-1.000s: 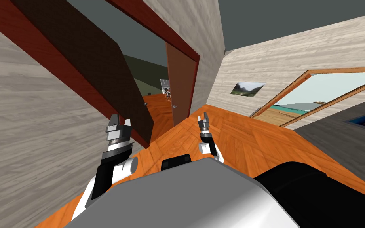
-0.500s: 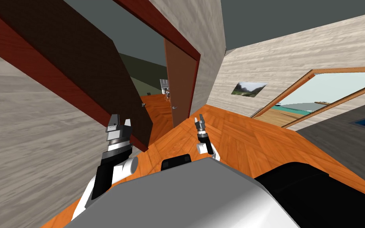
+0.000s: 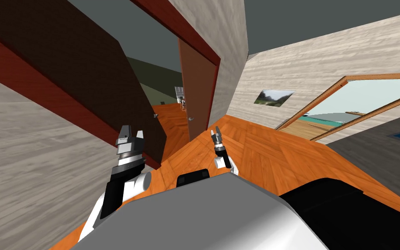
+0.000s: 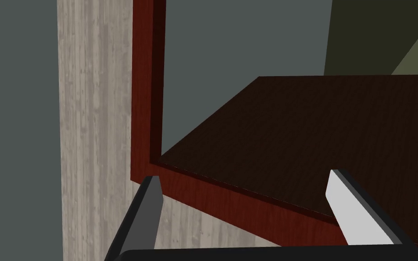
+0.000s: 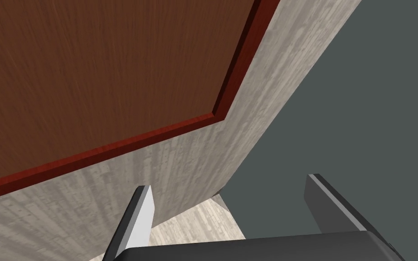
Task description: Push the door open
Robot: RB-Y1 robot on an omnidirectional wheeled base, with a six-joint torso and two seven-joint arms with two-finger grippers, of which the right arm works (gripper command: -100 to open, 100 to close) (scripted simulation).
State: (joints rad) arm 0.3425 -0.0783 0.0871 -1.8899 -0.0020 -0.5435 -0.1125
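Orange herringbone floor (image 3: 264, 152), pale streaky wood-grain walls (image 3: 30, 173), flat grey ceiling (image 3: 325, 21). Doorway ahead-left with glossy red-brown frame (image 3: 30, 84). Door (image 3: 90, 82): plain flat slab, very dark brown, faint grain, small grey handle (image 3: 155, 116) near free edge. Standing ajar, angled off frame, more orange floor visible through the gap. Left gripper (image 3: 132, 131) raised in front of door frame on hinge side, contact unclear. Fingers (image 4: 151, 199) spread wide, nothing held, pointing at door's top and frame corner. Second door (image 3: 197, 91) right of the gap, lighter reddish brown, smooth, same red trim. Right gripper (image 3: 216, 129) low over floor near second door. Fingers (image 5: 140, 213) wide apart too, empty. Framed landscape picture (image 3: 273, 96) on far wall, wide tan-framed opening (image 3: 359, 97) to its right.
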